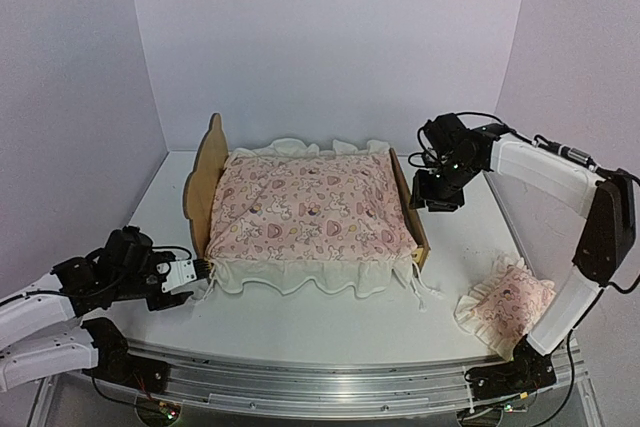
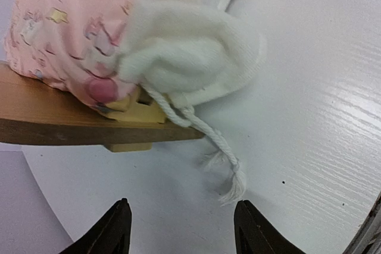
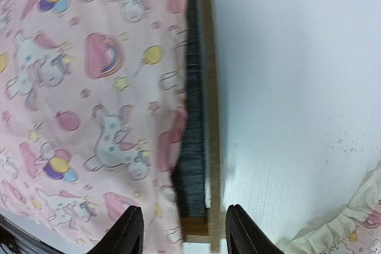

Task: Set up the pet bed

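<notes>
The pet bed stands mid-table with its scalloped headboard to the left. A pink printed cover with a cream ruffle lies spread over it. My left gripper is low at the bed's near left corner, open and holding nothing. A white tie cord from the cover lies loose on the table just ahead of its fingers. My right gripper hovers over the bed's right end, open. Below it are the wooden rail and the dark grey base. The pink ruffled pillow lies at the front right.
The cover's ruffle bunches over the wooden frame corner. An edge of the pillow shows beside the right gripper. Lilac walls close in the table on three sides. The right arm's white links arch above the pillow.
</notes>
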You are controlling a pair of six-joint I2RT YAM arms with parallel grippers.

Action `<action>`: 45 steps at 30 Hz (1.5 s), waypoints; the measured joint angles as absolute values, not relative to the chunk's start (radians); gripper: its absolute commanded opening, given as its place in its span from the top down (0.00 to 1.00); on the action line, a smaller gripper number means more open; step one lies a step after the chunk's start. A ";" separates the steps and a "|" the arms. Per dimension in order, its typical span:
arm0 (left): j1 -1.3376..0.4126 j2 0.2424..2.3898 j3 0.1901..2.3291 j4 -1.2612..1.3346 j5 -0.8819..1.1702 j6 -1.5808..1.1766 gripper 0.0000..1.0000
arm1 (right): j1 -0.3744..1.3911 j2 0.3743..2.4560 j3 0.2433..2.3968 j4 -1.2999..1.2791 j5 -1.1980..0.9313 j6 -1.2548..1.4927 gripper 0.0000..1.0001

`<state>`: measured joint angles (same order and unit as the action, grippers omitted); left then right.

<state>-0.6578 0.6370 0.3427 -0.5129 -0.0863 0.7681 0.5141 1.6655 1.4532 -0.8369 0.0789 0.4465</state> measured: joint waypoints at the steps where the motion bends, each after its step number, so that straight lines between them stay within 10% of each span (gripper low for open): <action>1: -0.653 0.629 0.364 -0.523 -0.081 0.757 0.34 | 0.491 1.671 1.455 -0.846 0.083 0.444 0.51; 20: -0.457 0.786 0.848 -0.432 0.092 0.394 0.23 | 0.408 1.917 1.524 -0.864 -0.031 0.397 0.81; 36: -0.455 1.161 1.230 -0.427 0.109 0.344 0.26 | 0.972 1.796 1.449 -0.930 0.122 0.703 0.58; 45: -0.455 1.151 1.144 -0.604 0.411 0.506 0.37 | 0.893 1.654 1.502 -0.959 0.090 0.648 0.53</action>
<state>-0.4545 1.1507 1.1441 -0.6040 0.4109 0.5065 0.8927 1.6544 1.5019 -0.9591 0.0898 0.6476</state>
